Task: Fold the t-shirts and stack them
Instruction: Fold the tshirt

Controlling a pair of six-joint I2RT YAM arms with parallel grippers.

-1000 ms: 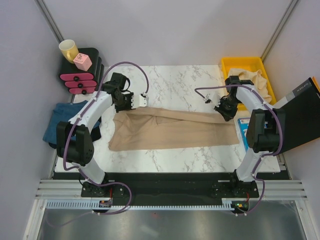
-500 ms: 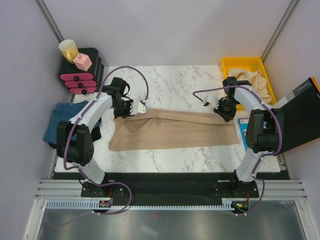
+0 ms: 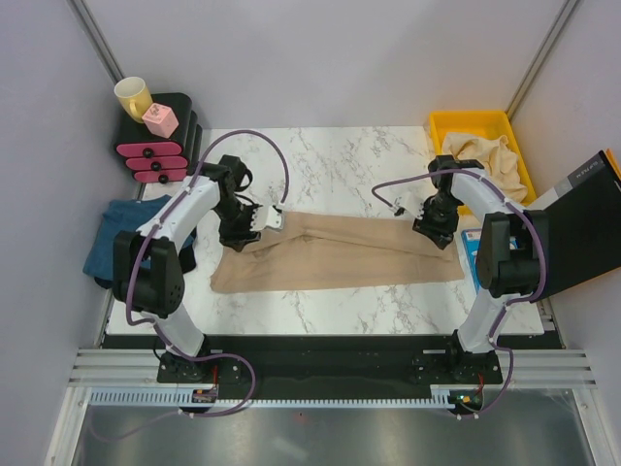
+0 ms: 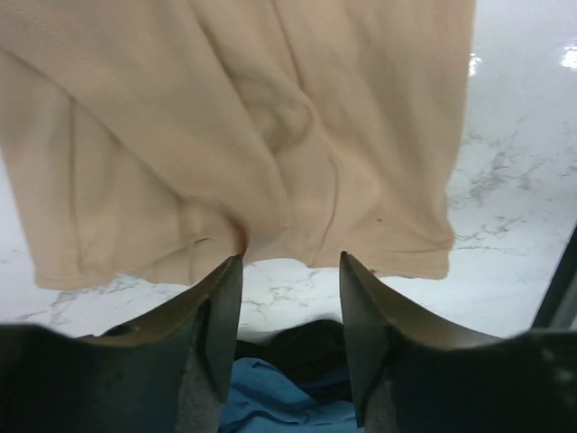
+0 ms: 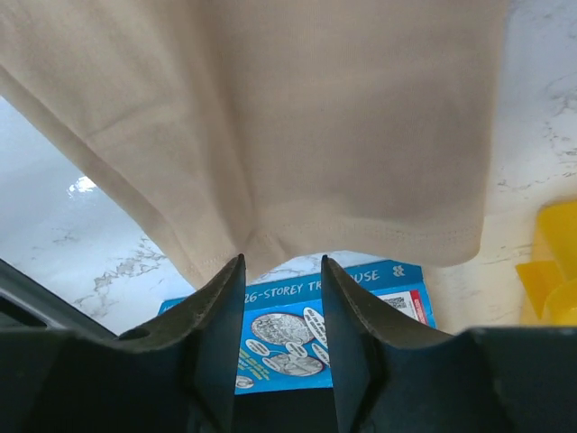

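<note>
One tan t-shirt (image 3: 335, 257) lies as a long folded band across the marble table, with its far edge not yet flat. My left gripper (image 3: 264, 219) is at the band's far left corner. In the left wrist view that gripper (image 4: 290, 263) is open, and the tan t-shirt's hem (image 4: 270, 162) lies just past the tips with nothing between them. My right gripper (image 3: 428, 226) is at the far right corner. The right wrist view shows it (image 5: 283, 262) open too, and the tan cloth (image 5: 297, 117) lies beyond its fingers.
A teal-blue t-shirt (image 3: 112, 238) and a dark one (image 3: 184, 257) lie at the table's left edge. At the back right, a yellow bin (image 3: 466, 118) holds beige t-shirts (image 3: 485, 150). A blue book (image 3: 473, 254) lies by the right arm. A black-and-pink rack with a mug (image 3: 155, 146) stands at the back left.
Both grippers have opened and let go of the tan t-shirt's far edge. The edge is dropping onto the table. Both arms came slightly toward the near side.
</note>
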